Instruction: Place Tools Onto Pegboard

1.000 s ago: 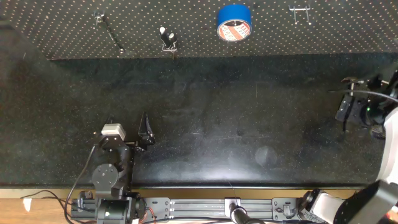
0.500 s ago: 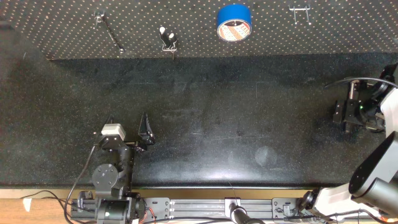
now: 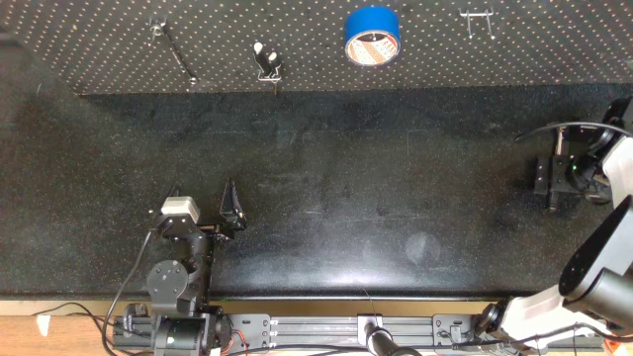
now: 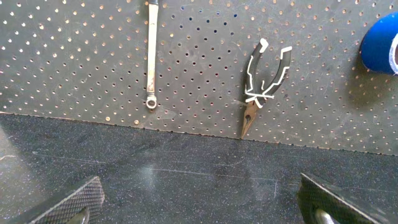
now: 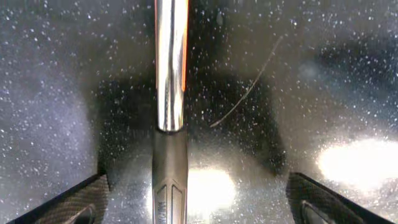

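I have the right end effector [image 5: 196,190] spread wide, straddling a chrome-shafted tool [image 5: 171,93] that lies on the worktop [image 3: 396,198] in front of the pegboard [image 3: 297,40], near its right end. The left end effector [image 4: 200,190] is also apart, facing the pliers [image 4: 264,81] on that pegboard.

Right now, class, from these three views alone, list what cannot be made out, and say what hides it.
1. Tool inside the open right pincer: right wrist view, both ends cut off by the frame edges, so its kind is unclear.
2. Blue tape roll: left wrist view, partly cut off by the edge.
3. Hook on the pegboard: top view, too small to tell its shape.
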Action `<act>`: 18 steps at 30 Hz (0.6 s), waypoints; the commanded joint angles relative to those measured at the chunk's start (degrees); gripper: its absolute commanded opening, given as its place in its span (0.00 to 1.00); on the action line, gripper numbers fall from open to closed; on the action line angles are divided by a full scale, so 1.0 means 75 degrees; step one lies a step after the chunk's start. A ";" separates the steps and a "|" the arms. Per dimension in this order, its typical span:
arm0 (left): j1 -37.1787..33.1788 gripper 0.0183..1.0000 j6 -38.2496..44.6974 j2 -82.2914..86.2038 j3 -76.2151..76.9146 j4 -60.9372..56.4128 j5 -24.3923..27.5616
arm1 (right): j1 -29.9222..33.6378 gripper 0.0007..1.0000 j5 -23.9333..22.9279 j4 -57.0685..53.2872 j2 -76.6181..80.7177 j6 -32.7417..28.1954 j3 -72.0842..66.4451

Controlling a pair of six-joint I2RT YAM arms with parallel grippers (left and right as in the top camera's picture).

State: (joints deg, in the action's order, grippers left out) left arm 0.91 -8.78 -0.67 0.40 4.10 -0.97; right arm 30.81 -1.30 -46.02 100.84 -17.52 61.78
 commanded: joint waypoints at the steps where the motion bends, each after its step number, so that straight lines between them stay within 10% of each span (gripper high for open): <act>1: -0.0026 1.00 0.0122 0.0061 -0.0012 0.0061 0.0082 | 0.0012 0.56 0.0187 0.0076 0.0245 -0.0017 0.0009; 5: -0.0026 1.00 0.0122 0.0061 -0.0012 0.0061 0.0082 | 0.0017 0.08 0.0382 0.0067 0.0245 0.0466 0.0006; 15: -0.0026 1.00 0.0122 0.0061 -0.0012 0.0058 0.0082 | -0.0157 0.08 0.3972 0.0184 -0.3666 0.0469 0.0006; 18: -0.0026 1.00 0.0122 0.0061 -0.0012 0.0061 0.0082 | -0.0938 0.07 0.4095 0.0332 -0.4584 0.0469 0.0006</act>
State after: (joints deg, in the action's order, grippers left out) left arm 0.91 -8.80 -0.64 0.40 4.12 -0.95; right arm 29.06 22.85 -44.47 72.38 -14.24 61.45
